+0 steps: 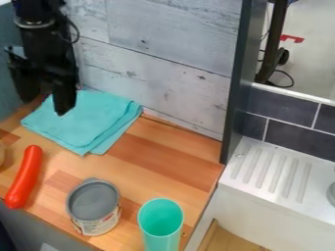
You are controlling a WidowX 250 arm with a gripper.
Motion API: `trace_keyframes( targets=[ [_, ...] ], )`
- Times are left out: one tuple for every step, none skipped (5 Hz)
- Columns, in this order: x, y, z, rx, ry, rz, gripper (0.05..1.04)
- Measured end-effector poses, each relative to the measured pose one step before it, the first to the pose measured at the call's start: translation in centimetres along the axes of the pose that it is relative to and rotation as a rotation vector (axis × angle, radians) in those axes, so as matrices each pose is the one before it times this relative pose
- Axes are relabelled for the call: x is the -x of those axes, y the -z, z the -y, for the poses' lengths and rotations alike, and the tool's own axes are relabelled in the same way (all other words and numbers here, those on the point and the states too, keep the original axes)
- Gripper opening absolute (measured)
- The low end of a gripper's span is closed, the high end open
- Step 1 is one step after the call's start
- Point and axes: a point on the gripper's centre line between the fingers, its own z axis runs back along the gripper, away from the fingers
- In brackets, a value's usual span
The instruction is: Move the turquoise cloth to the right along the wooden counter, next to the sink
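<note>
Well, nearest me on the desk (170,152), a mint-green cup (161,220) stands well right of the end effector (44,106); a tin can (95,201) and red toy sausage (25,176) sit nearer it. Beyond, its spread fingers hang by a folded turquoise cloth (95,122).

So it's a turquoise cloth (95,123), folded into a roughly square pad and lying pretty flat on the wood counter (163,152), right up near the whitewashed plank wall (157,73). Layers don't quite line up, so a lower one peeks out along the right side. Few soft creases, and part of the far side's hidden.
</note>
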Motion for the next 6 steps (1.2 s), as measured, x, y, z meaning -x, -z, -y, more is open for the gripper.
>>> trace_keyframes(
  targets=[
    [-1.611,2.342,-1.669,-0.0068,0.0338,-0.0269,1.0],
    [-2.621,2.432,-1.178,-0.0048,0.0297,0.0165,1.0],
    [-1.888,1.338,-1.157,-0.0268,-0.0051,-0.0001,1.0],
    [-0.895,1.045,-0.745,-0.0288,-0.0376,-0.0075,1.0],
    [-0.554,1.998,-0.098,-0.0101,-0.0191,-0.0144,1.0],
    [-0.903,2.482,0.456,0.0102,-0.0006,-0.0096,1.0]
  ],
)
